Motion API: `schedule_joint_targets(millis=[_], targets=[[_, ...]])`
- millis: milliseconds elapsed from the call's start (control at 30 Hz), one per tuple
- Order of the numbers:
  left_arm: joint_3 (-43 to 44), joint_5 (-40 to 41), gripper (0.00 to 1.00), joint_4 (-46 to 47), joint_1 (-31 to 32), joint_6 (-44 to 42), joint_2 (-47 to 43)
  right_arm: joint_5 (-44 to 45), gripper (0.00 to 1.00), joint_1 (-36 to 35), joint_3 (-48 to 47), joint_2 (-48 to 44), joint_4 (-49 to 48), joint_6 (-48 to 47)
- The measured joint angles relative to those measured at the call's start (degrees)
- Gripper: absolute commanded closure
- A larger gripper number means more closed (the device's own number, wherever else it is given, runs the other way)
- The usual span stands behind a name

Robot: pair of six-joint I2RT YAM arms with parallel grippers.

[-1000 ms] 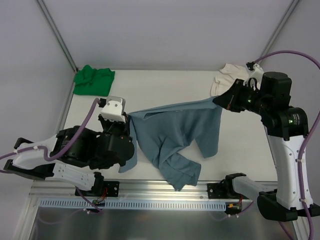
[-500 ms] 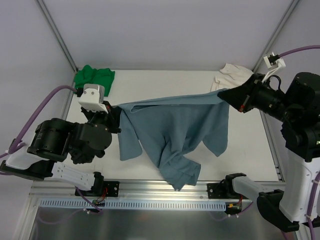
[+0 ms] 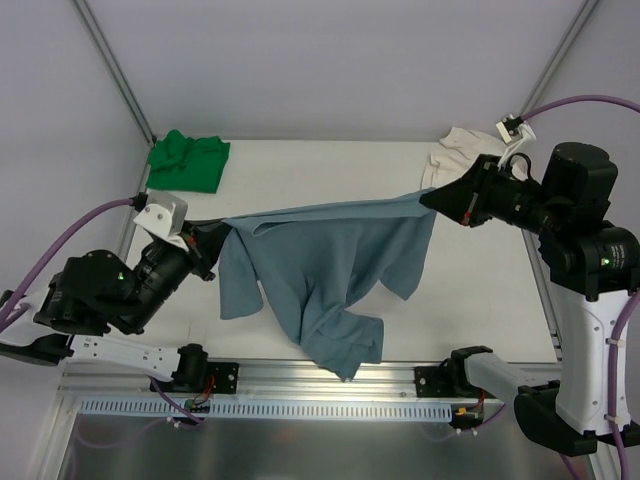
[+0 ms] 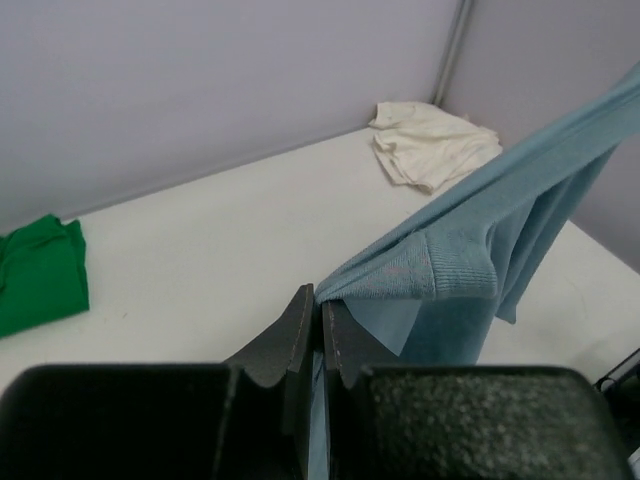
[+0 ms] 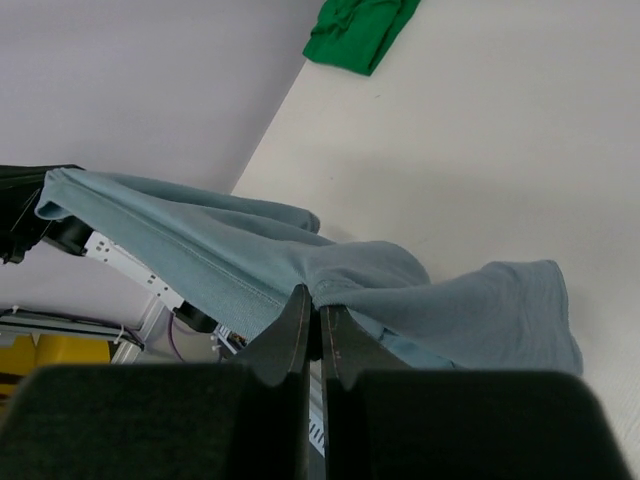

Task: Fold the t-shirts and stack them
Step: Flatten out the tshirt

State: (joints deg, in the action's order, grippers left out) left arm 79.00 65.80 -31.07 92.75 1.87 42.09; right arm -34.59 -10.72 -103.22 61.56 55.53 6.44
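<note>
The blue-grey t-shirt (image 3: pixel 330 265) hangs in the air between the two arms. Its upper edge is pulled into a nearly straight line that runs side to side over the middle of the table (image 3: pixel 320 165). The left tool (image 3: pixel 215 237) is clamped on the left end of that edge and the right tool (image 3: pixel 428 197) on the right end. Both pairs of fingers are pressed together with cloth pinched between them.

The line between the tools runs across the shirt's width, and the right end sits a little farther back than the left. Everything below the edge sags toward the near side. The next move probably turns on this: the loose body lies on the arms' side of the held edge, so spreading it flat would likely mean carrying the edge away from the bases.

Neither arm is nearer to the shirt, since each holds a corner. The green t-shirt (image 3: pixel 187 160) lies in the far left corner, nearer the left arm. The cream t-shirt (image 3: pixel 458 152) lies in the far right corner, just behind the right tool.

The top view alone shows the crumpled lower folds resting near the table's front edge. The left wrist view shows a ribbed band right at the pinch. The right wrist view shows the stitched edge running off toward the other arm.
</note>
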Motion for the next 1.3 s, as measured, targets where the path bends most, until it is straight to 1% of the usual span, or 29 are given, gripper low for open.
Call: schedule_joint_targets(millis=[33,100,233,300,433,533,633,733,767,900,1000,1067,1133,1200,1300], targets=[[-2.12,-1.36,1.0,2.8,0.22,-2.82,-2.27,-0.7,0.99,-0.04,0.0,0.0,-0.13,0.17],[-2.71,-2.82,1.0,6.01,0.33,-6.25,-3.45,-1.81,1.0,-0.11,0.02,0.0,-0.76,0.59],[-1.88,-2.47,1.0,10.82,0.04,-12.94,-0.5,-0.81,0.99,-0.02,1.03,-0.22,-2.95,0.81],[-1.62,-2.58,1.0,12.11,-0.74,-14.73,1.53,0.35,0.99,0.24,2.05,-0.28,-3.52,0.96],[-0.07,-3.8,1.0,11.19,-2.25,-13.14,4.94,2.25,0.99,0.63,3.74,-0.22,-3.98,1.14],[1.86,-7.08,1.0,9.88,-6.05,-9.42,8.72,3.56,0.99,0.94,4.13,-0.22,-4.22,1.05],[2.67,-12.17,1.0,8.37,-11.89,-6.21,13.44,4.9,0.99,1.29,4.42,-0.24,-4.28,0.87],[3.15,-19.8,1.0,7.76,-20.5,-3.13,18.71,6.19,1.0,1.55,4.57,-0.24,-4.15,0.31],[3.15,-23.17,1.0,7.52,-24.04,-2.23,19.98,6.56,0.99,1.62,4.57,-0.26,-4.11,0.09],[3.67,-37.05,1.0,6.27,-41.79,0.72,23.23,7.34,1.0,1.64,4.59,-0.31,-3.8,-0.63],[7.82,-49.24,1.0,5.29,-53.16,2.36,26.64,7.52,0.99,1.62,4.68,-0.17,-3.8,-1.16],[12.48,-56.94,1.0,4.76,-58.12,3.13,30.29,8.72,0.99,1.57,4.68,0.26,-3.78,-1.51],[17.79,-62.64,1.0,4.74,-61.24,3.34,34.86,10.99,1.0,1.6,4.68,0.81,-3.76,-1.86],[23.56,-67.01,1.0,3.85,-63.01,3.34,40.26,13.79,0.99,1.64,4.68,1.51,-3.76,-2.16],[35.28,-71.84,1.0,2.99,-63.95,3.37,51.58,18.91,0.99,2.05,4.68,2.08,-3.76,-2.43]])
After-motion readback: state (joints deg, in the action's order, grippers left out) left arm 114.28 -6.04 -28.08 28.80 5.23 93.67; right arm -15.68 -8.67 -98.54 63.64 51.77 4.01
